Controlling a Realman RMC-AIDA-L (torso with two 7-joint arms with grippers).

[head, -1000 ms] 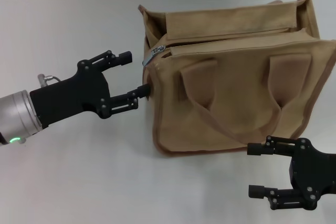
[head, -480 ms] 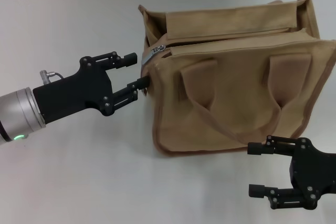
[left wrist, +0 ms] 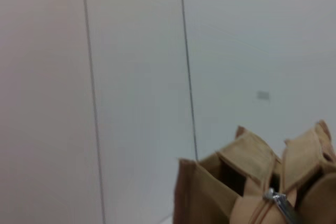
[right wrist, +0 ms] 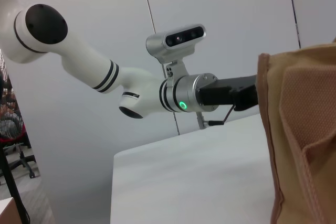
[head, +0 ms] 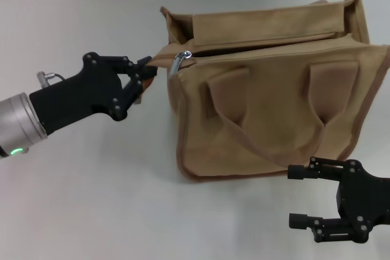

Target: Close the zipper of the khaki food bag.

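Left end effector (head: 145,72): black fingers pinched together on the tan fabric tip at the left end of the boxy khaki canvas food bag (head: 274,95), just beside the shiny silver metal slider (head: 181,60) of the tan-taped zipper (head: 262,44). Zip line shows a dark gap along the top, so it's unclosed; slider sits at the left end. Bag lies on the pale white surface (head: 91,193), handles hanging down its front. Right end effector (head: 312,204): parked near the bag's lower right corner, fingers spread apart, holding nothing. No readable writing or brand seen. Left arm w/ green light (right wrist: 183,105) visible from right wrist view.
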